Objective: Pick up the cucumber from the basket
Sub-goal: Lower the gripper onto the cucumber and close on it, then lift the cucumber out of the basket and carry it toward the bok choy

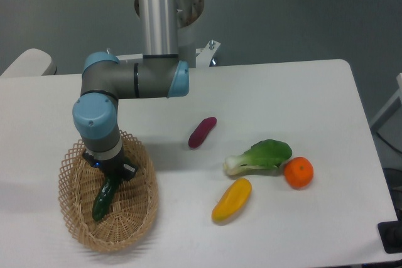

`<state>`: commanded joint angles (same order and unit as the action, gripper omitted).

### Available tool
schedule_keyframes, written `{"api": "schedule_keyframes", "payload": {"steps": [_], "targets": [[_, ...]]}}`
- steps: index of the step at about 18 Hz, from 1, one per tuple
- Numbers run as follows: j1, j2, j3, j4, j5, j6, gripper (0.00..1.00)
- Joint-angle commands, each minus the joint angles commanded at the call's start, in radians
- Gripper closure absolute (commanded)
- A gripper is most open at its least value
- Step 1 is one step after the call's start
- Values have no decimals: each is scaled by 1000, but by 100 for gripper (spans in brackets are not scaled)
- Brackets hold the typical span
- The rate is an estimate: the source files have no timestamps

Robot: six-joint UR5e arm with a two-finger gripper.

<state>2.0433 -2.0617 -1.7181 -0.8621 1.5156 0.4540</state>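
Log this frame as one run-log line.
phase: grasp | gripper: at upper end of cucumber, closure unclear | cucumber: in basket, not lifted | table: bok choy, orange untouched

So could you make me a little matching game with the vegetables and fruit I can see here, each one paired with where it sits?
Things:
1. cucumber
2. orange
3. yellow pepper
4. purple vegetable

Places:
A. alone near the middle of the table
B. inside the basket, under the gripper
C. touching the right side of the bok choy
D. nearest the front edge, below the bok choy

Pairs: 1-B, 2-C, 3-D, 4-A
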Motion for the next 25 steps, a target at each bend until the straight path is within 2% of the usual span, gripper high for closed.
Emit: {"api": "schedule_keyframes", "payload": {"steps": [3,6,8,12,15,20,25], "targets": [[2,5,23,-8,2,2,78],[18,60,54,-15,0,55,78],[61,81,86,-21,0,115,78],[182,115,113,-28,0,267,78],[297,144,133,-76,0,403,78],[506,173,152,-169,-2,714,78],[661,173,156,-187,-6,974,78]]}}
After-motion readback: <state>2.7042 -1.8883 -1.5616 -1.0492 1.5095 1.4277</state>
